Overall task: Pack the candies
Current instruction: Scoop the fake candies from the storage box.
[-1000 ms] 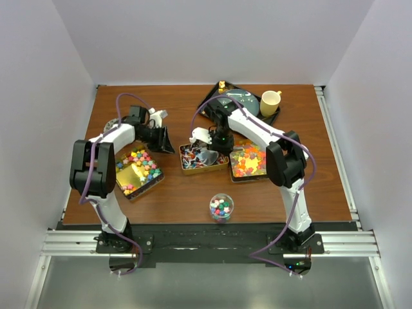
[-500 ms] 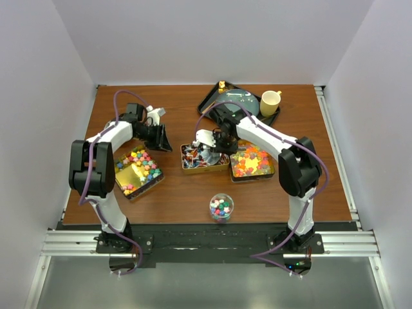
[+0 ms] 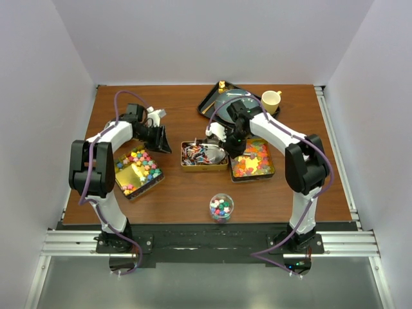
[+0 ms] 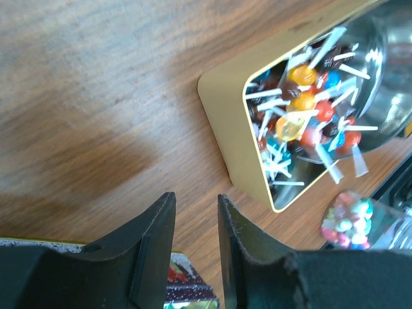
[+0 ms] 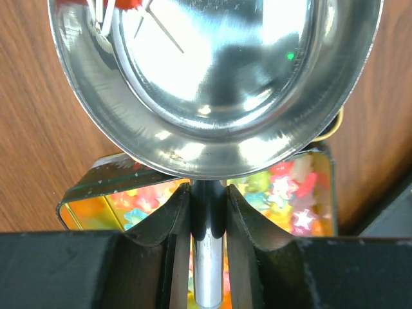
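- On the surface, the right end effector grips a scoop over the candies.
- At their 9 o'clock, the left end effector is part open, empty.
- Tipping the scoop could spill them.

The right arm swings to its right, elbow out toward the table edge. The right gripper carries the scoop from the left part of the middle tin to its right end, beside the right tin.
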`<action>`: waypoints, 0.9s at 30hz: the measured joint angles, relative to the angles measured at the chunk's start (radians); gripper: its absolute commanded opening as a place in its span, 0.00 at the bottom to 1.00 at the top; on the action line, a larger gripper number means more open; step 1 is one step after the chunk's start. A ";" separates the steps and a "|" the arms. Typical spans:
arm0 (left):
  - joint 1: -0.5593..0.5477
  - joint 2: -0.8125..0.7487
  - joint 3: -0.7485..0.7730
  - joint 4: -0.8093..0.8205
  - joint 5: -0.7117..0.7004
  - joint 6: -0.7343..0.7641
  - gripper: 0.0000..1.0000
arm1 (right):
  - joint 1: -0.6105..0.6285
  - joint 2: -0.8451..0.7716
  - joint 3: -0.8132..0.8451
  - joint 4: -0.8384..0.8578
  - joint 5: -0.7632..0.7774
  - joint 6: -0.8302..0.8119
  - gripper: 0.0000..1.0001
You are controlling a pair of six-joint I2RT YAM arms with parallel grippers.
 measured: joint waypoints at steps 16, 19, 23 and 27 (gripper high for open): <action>0.034 0.002 0.072 -0.101 0.038 0.143 0.41 | -0.016 -0.123 -0.236 0.285 -0.112 0.071 0.00; 0.034 0.006 0.079 -0.119 0.055 0.183 0.43 | -0.022 -0.175 -0.319 0.377 -0.149 0.121 0.00; 0.034 0.014 0.079 -0.156 0.074 0.232 0.44 | -0.035 -0.246 -0.420 0.502 -0.194 0.208 0.00; 0.034 0.019 0.080 -0.180 0.081 0.261 0.45 | -0.042 -0.333 -0.491 0.598 -0.223 0.281 0.00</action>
